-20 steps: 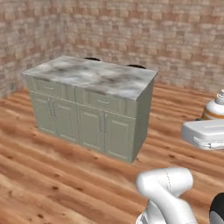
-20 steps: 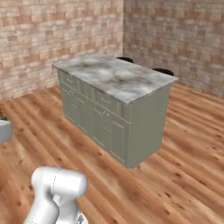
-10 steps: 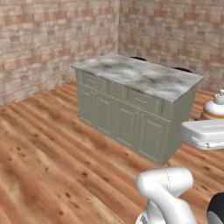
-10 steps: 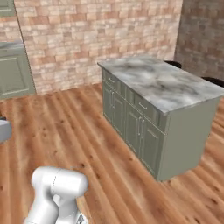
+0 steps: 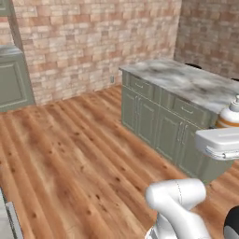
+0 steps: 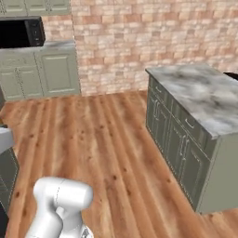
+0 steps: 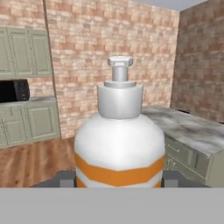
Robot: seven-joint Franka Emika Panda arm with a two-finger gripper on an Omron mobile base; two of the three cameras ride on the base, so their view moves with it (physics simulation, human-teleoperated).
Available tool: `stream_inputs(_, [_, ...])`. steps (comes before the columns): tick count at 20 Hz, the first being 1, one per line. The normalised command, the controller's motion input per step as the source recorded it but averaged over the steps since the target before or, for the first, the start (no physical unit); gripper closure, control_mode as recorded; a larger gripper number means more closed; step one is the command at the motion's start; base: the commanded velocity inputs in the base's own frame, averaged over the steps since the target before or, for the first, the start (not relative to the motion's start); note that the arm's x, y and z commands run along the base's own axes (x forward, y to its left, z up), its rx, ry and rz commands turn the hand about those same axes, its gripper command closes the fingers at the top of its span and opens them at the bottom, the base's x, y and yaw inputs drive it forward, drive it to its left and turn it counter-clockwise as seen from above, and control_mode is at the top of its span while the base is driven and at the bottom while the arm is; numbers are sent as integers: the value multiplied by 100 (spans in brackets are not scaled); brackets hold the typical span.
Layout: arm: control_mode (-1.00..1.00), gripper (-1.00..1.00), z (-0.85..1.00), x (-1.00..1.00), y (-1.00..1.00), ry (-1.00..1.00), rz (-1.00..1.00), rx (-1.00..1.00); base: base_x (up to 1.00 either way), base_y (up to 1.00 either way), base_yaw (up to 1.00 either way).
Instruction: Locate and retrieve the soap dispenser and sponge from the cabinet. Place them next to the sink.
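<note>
Brick walls all round, plank floor (image 6: pixel 107 139) of warm wood, and a sage-green island (image 6: pixel 195 135) with a marbled grey top standing ahead and to the right of the pincer. Further back, left of it in the hand view: base cabinets (image 7: pixel 26 122) under a grey counter, a black microwave (image 7: pixel 13 90), more sage doors above.

Arm folded close over the base: white elbow joint (image 5: pixel 177 196) low in the left base view, same joint (image 6: pixel 62 197) at the bottom left of the right base view. Hand carried high and roughly level, seen as a white block at the right edge of the left base view, facing out across the room.

Pincer (image 7: pixel 118 179) closed onto the soap dispenser (image 7: pixel 119 144), dark finger tips (image 7: pixel 65 179) pressed against either side of the bottle's lower body. Bottle upright in the grip, white with an orange band, grey collar and pump top above, right in front of the hand camera. Same bottle's top (image 5: pixel 231 114) poking up just above the hand in the left base view.
</note>
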Motion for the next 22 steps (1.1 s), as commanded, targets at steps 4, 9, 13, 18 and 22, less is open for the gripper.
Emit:
stream_inputs(4, [100, 100, 0, 0, 0, 0, 0, 0, 24, 21, 41])
stream_inputs(9, [100, 100, 0, 0, 0, 0, 0, 0, 19, 21, 42])
stream_inputs(13, [100, 100, 0, 0, 0, 0, 0, 0, 14, 23, 43])
stream_inputs(18, [100, 100, 0, 0, 0, 0, 0, 0, 13, 23, 43])
stream_inputs(22, [100, 100, 0, 0, 0, 0, 0, 0, 5, 20, 48])
